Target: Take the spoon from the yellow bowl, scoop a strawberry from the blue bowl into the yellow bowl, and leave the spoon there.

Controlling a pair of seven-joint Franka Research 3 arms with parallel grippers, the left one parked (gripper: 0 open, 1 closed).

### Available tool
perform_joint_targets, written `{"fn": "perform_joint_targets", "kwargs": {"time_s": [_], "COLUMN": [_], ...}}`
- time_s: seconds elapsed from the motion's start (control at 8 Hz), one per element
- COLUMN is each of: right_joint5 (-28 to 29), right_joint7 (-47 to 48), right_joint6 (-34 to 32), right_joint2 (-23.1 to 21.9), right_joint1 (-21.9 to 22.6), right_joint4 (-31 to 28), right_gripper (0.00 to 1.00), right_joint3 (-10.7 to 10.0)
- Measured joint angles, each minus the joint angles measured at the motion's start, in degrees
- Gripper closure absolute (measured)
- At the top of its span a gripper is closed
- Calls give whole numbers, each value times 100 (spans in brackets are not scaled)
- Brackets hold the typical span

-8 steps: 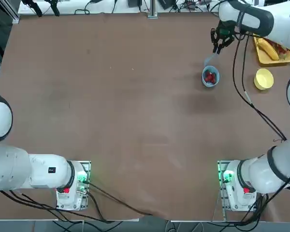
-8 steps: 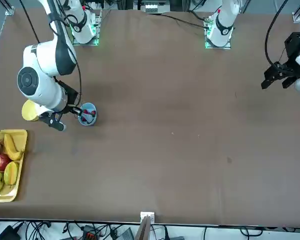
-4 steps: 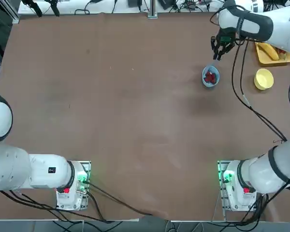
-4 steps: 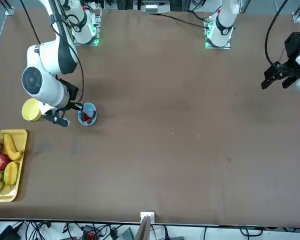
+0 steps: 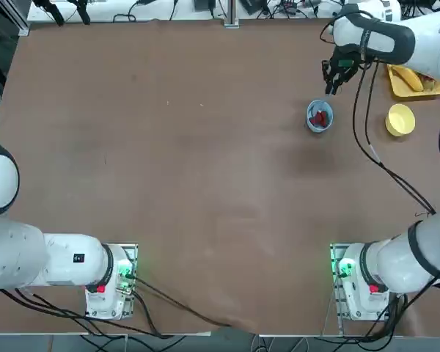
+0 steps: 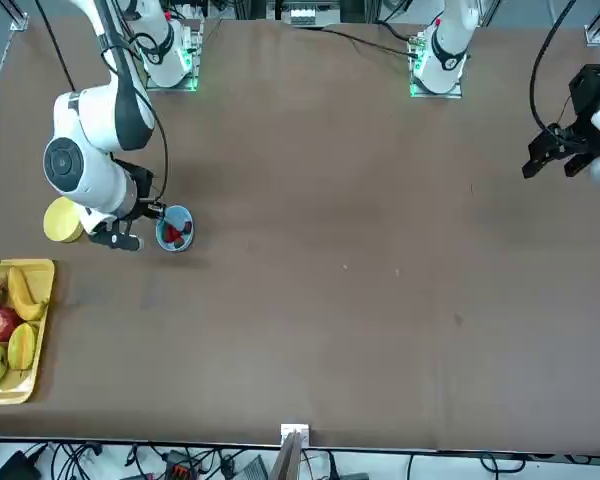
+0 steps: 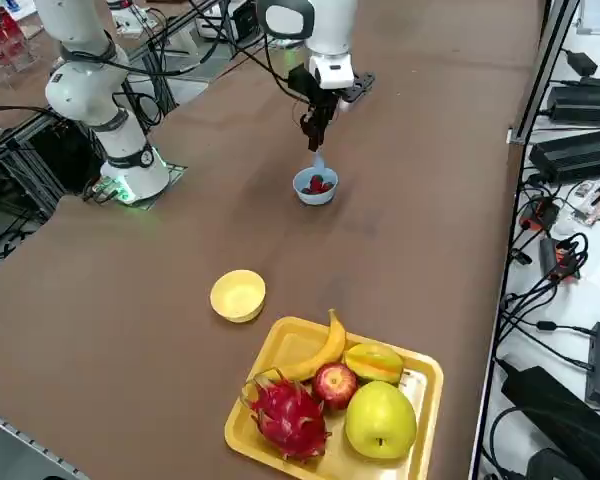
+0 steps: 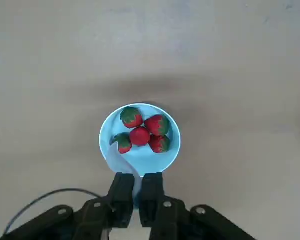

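Observation:
The blue bowl holds several red strawberries and stands on the brown table, right of centre in the top view, blue bowl. My right gripper hangs just above and beyond it, right gripper, shut on the handle of the pale spoon. The spoon slants down, and its scoop lies over the bowl's rim beside one strawberry. The yellow bowl sits empty to the right of the blue bowl, yellow bowl.
A rectangular yellow tray with a banana, apple, dragon fruit and other fruit lies at the far right corner, beyond the yellow bowl. My right arm's cable loops above the table between the bowls.
My right gripper has turned and come closer to the blue bowl, bringing the spoon's scoop from outside the bowl onto its rim. Both bowls stay put.

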Motion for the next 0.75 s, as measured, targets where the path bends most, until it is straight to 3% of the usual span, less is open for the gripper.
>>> {"fn": "perform_joint_targets", "kwargs": {"time_s": [0.75], "right_joint5": [-1], "right_joint7": [-666], "right_joint6": [322], "right_joint2": [138], "right_joint1": [0], "right_joint4": [-112], "right_gripper": [89], "right_joint3": [6]}}
